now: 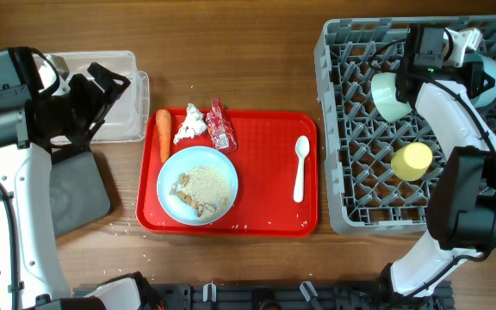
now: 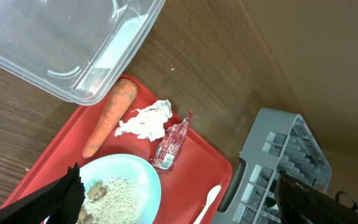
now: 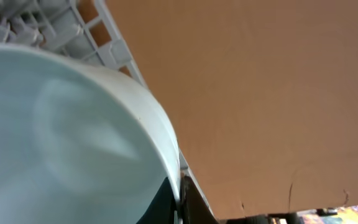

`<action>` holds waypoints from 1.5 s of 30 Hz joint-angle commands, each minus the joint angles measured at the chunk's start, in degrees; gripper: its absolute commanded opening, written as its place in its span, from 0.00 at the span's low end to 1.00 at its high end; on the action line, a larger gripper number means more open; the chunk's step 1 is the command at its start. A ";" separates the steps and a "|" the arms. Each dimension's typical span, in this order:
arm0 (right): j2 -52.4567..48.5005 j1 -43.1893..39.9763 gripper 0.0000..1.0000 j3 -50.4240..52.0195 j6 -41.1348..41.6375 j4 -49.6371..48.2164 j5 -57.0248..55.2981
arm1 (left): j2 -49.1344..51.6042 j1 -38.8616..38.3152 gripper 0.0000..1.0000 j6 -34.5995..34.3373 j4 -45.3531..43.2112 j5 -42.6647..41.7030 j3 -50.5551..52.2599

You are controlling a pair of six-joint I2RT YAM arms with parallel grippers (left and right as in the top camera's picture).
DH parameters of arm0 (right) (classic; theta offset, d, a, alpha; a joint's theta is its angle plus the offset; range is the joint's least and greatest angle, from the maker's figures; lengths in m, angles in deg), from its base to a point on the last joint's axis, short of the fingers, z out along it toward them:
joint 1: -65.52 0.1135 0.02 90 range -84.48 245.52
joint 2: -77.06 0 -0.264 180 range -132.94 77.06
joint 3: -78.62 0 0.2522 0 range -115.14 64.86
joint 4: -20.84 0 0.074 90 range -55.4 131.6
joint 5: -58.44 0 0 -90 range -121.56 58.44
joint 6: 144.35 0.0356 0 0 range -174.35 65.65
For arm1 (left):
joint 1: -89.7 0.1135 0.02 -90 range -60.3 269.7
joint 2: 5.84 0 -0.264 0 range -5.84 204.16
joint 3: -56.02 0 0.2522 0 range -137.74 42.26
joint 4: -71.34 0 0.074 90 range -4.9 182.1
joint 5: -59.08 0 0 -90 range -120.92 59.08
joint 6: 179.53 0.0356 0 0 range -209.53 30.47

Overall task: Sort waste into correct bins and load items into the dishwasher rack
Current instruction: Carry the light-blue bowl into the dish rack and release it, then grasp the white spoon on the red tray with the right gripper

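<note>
Overhead, the light-blue bowl (image 1: 492,79) is seen at the far right edge of the rack (image 1: 338,172) — loading is under way. Left wrist: the left gripper (image 2: 176,183) is spread wide, with the carrot (image 2: 109,118) ahead. Right wrist: the bowl's rim is pinched by the right gripper (image 3: 176,200) — a clean release is called for next.

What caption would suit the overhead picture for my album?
Carrot, tissue, wrapper and rice-strewn plate wait on the red tray; cup and green bowl sit in the rack.

Nothing here that I can actually read: the red snack wrapper (image 2: 171,147) carries some pale printing, but it's too small and blurred to make out a single word or number.
</note>
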 commanded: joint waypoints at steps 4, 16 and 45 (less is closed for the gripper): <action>-2.14 -1.03 0.04 0.17 -5.70 -2.69 -2.03 | -0.37 0.26 1.00 -0.52 -0.02 0.13 -0.39; -2.14 5.31 0.69 0.26 -2.82 12.46 16.17 | -0.37 0.26 1.00 -0.50 -0.02 0.13 -0.39; 16.46 27.74 0.38 5.79 27.98 38.73 89.09 | -0.37 0.26 1.00 -0.52 -0.02 0.13 -0.39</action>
